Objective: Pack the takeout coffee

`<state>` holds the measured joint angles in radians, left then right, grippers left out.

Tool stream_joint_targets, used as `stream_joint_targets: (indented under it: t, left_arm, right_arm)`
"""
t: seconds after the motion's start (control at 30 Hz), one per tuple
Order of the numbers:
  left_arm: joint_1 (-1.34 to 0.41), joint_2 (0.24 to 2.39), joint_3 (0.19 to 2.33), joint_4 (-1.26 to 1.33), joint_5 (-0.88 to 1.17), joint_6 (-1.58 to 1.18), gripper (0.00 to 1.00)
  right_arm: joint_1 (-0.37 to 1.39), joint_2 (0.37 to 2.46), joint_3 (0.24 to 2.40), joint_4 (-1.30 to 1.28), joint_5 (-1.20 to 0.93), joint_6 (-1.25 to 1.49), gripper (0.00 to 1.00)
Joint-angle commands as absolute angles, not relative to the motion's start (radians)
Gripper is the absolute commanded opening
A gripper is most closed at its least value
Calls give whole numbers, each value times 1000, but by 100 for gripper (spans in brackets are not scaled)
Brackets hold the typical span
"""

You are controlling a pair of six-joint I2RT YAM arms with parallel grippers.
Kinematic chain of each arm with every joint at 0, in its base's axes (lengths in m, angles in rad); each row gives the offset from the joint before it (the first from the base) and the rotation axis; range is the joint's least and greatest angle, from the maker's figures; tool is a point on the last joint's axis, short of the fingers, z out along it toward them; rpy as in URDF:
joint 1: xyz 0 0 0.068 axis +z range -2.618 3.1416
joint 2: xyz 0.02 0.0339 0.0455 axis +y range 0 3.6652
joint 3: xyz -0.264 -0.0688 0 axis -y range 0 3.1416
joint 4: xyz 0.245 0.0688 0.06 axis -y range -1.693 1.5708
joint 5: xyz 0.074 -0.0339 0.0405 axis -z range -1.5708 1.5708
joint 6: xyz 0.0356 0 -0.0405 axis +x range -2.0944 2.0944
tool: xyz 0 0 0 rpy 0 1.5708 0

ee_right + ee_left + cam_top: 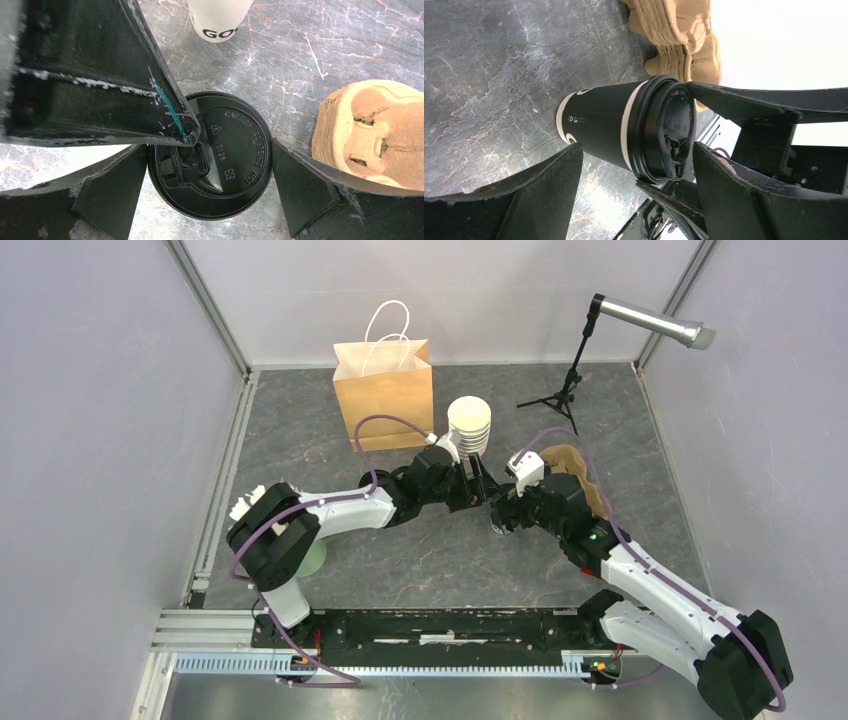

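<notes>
On the table, in the middle: the coffee cup point(599, 120) stands on the grey table point(484, 75), between the two arms; the brown cup tray point(370, 135) is just beside it; the paper bag point(383, 390) is well apart, at the back
Cup look: dark side with cream bands; black lid point(220, 160) on top
Which way it points: lid up, bottom down on the table; its long line runs straight up and down; it does not look tipped
Left gripper point(638, 149): wide open, holding nothing; it is turned on its side, so one finger is low near the cup's bottom and the other finger point(125, 85) reaches over the lid; I cannot tell if that tip rests on the lid
Right gripper point(208, 147): spread as wide as it goes; it reaches in from the right at a slant, more sideways than down; one finger sits on each side of the lid, very close to the rim; I cannot tell if they touch; I see no firm hold
Step now: I think it is the grab; both grippers are around the cup but neither has it
Next move: I think one gripper must squeeze the cup gently, and the other must get out of the way; then the cup must go up straight, lid on top, so nothing spills; the tray looks like the nearest place for it
</notes>
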<state>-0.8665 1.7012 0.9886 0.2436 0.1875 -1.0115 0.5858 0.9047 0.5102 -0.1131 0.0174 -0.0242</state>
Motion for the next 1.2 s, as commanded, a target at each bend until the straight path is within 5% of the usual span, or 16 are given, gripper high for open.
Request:
stream_joint_targets:
  t: [0.0,1.17]
  left_arm:
    - [-880,1734,973,349,207,-1075,85]
    - [-912,1827,1035,268,155,-908,69]
  right_arm:
    - [592,912,507,-67,6,-29,98]
    - [597,871,701,-218,140,38,98]
